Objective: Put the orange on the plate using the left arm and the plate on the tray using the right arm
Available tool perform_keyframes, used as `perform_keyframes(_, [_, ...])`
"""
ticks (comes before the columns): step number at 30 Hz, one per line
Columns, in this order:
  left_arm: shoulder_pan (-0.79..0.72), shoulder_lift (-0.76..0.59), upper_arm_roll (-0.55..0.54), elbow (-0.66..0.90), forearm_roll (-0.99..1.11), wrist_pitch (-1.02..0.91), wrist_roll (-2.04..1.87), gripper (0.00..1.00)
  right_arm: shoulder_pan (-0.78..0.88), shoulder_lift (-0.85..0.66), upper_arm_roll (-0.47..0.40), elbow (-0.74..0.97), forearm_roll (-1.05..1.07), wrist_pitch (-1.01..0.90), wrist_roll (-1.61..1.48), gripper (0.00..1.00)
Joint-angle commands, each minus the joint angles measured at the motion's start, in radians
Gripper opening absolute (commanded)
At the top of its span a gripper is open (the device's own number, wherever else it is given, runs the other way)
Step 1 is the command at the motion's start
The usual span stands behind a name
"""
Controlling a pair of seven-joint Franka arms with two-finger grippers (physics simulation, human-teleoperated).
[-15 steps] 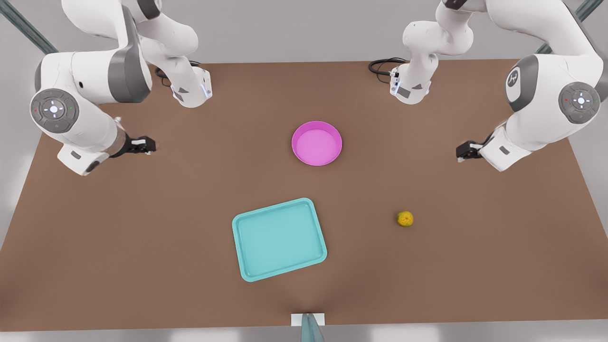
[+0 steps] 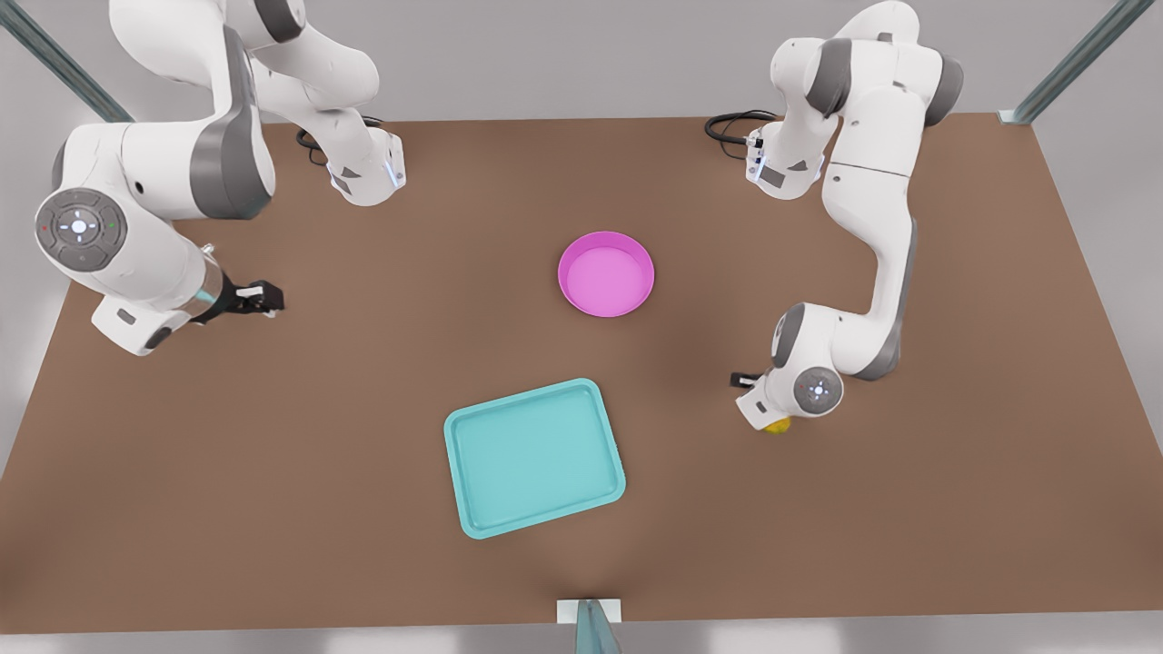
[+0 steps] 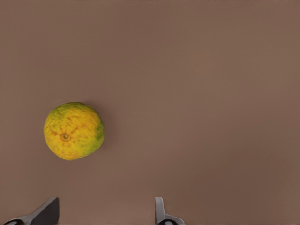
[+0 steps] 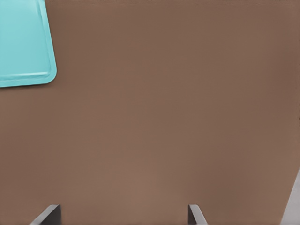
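The orange point(image 3: 73, 131) lies on the brown table, and my left gripper point(image 3: 103, 216) hangs open above it with the fruit off to one side of its fingertips. In the front view the left arm's wrist point(image 2: 800, 386) covers most of the orange point(image 2: 777, 427). The pink plate point(image 2: 606, 274) sits empty at the table's middle. Nearer the front edge lies the teal tray point(image 2: 534, 458), also empty. My right gripper point(image 2: 261, 298) waits open over bare table at the front view's left, and a tray corner point(image 4: 23, 42) shows in its wrist view.
Both arm bases point(image 2: 363, 173) point(image 2: 786, 168) stand at the table's back edge with black cables beside them. A small white bracket point(image 2: 589, 610) sits at the middle of the front edge. Bare brown table surrounds the plate and tray.
The left arm has swung in from the front view's right side and now hovers over the orange. The right arm has shifted slightly toward the front view's left.
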Motion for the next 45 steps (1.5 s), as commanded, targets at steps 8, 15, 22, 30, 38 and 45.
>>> perform_keyframes(8, [0.036, 0.040, 0.006, -0.032, 0.003, 0.259, -0.066, 1.00, -0.037, 0.006, 0.000, 0.004, -0.002, 0.022, -0.124, 1.00])
perform_keyframes(15, [0.039, 0.070, 0.024, -0.055, 0.003, 0.260, -0.065, 1.00, -0.029, 0.029, 0.003, 0.003, 0.013, 0.022, -0.091, 1.00])
perform_keyframes(22, [0.041, 0.102, 0.024, -0.053, -0.007, 0.323, -0.062, 1.00, -0.004, 0.037, 0.008, 0.007, -0.001, 0.016, -0.034, 1.00])
perform_keyframes(30, [0.039, 0.099, 0.024, -0.050, -0.010, 0.343, -0.062, 1.00, 0.043, 0.040, 0.020, 0.017, 0.018, -0.050, -0.022, 1.00])
perform_keyframes(38, [0.041, 0.108, 0.024, -0.048, -0.008, 0.368, -0.062, 0.88, 0.066, 0.043, 0.020, 0.014, 0.031, -0.050, -0.022, 1.00])
perform_keyframes(45, [0.041, 0.106, 0.024, -0.050, -0.008, 0.366, -0.062, 0.77, 0.068, 0.049, 0.020, 0.018, 0.030, -0.050, -0.022, 1.00])
